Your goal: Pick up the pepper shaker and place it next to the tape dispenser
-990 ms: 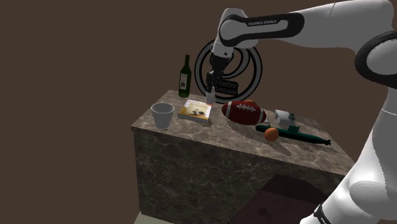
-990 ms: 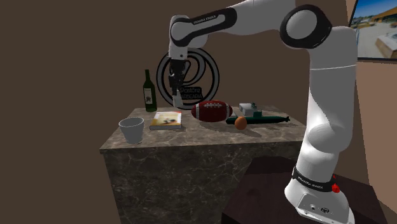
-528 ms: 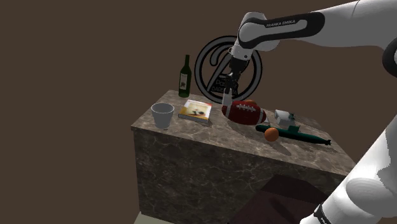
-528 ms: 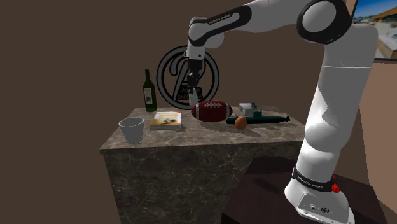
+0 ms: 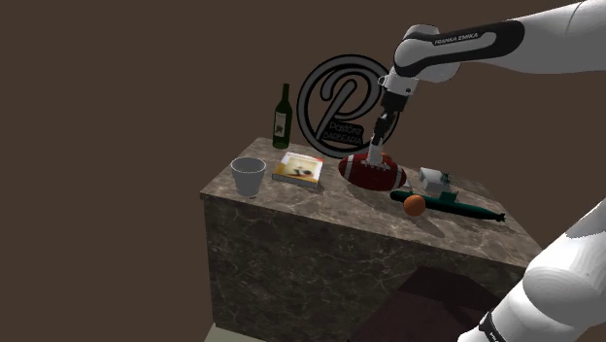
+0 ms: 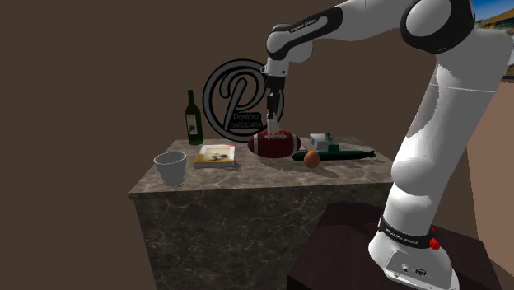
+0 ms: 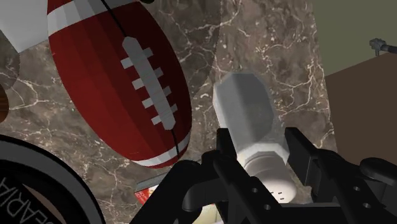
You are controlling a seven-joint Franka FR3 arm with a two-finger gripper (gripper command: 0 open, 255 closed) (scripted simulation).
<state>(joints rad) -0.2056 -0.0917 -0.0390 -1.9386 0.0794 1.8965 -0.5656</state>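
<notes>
the gripper (image 7: 257,141) clasps the shaker (image 7: 245,102), aloft over the football (image 7: 121,76); carrying and setting down remain.

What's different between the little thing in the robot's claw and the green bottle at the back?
The pepper shaker is pale grey and small; the green bottle is dark, taller, with a white label. The shaker is clasped in the gripper, near the football; the bottle stands on the marble counter. Both are slim containers.
</notes>
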